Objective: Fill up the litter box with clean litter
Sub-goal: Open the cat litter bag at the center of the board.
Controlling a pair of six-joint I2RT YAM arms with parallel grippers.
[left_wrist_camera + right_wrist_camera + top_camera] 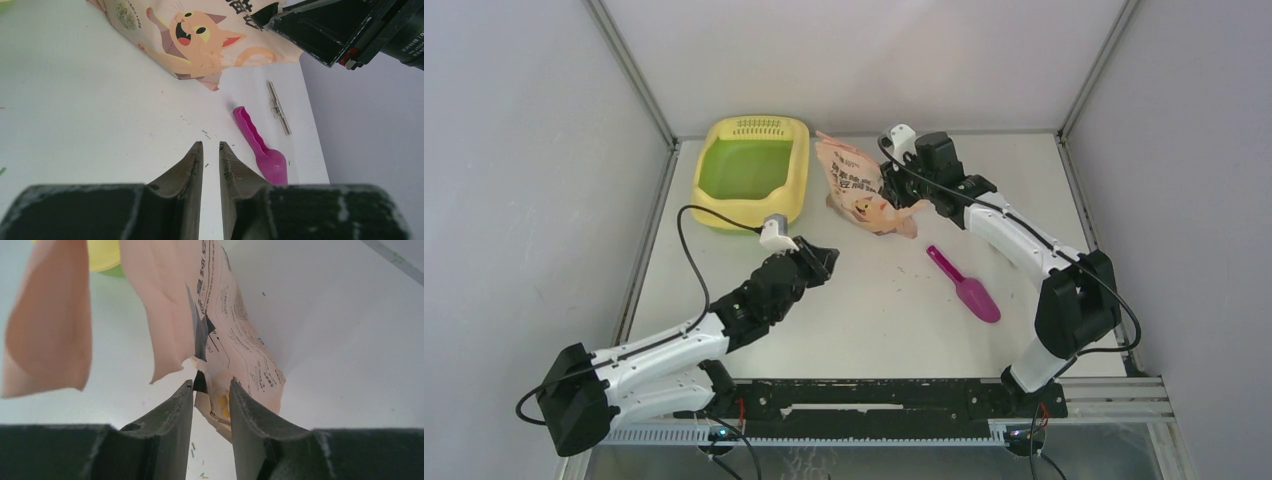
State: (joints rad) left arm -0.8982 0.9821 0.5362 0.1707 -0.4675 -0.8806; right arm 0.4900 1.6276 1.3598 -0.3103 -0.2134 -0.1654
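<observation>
The pale yellow litter box (799, 175) with its green floor sits at the back left; no granules show in it. Beside it stands the peach bag (859, 185) printed with a cat (200, 35). My right gripper (900, 190) is at the bag's right side. In the right wrist view it (212, 382) is shut on a crumpled lower corner of the bag (235, 330). The clean litter is hidden inside the bag; only a few stray green grains (205, 132) lie on the table. My left gripper (829, 262) hovers mid-table, fingers (195, 160) narrowly apart and holding nothing.
A magenta scoop (969, 290) lies on the table right of centre, near the left gripper's tips in the wrist view (260, 150). A thin white strip (278, 107) lies beyond it. Grey walls close in the table at the back and both sides.
</observation>
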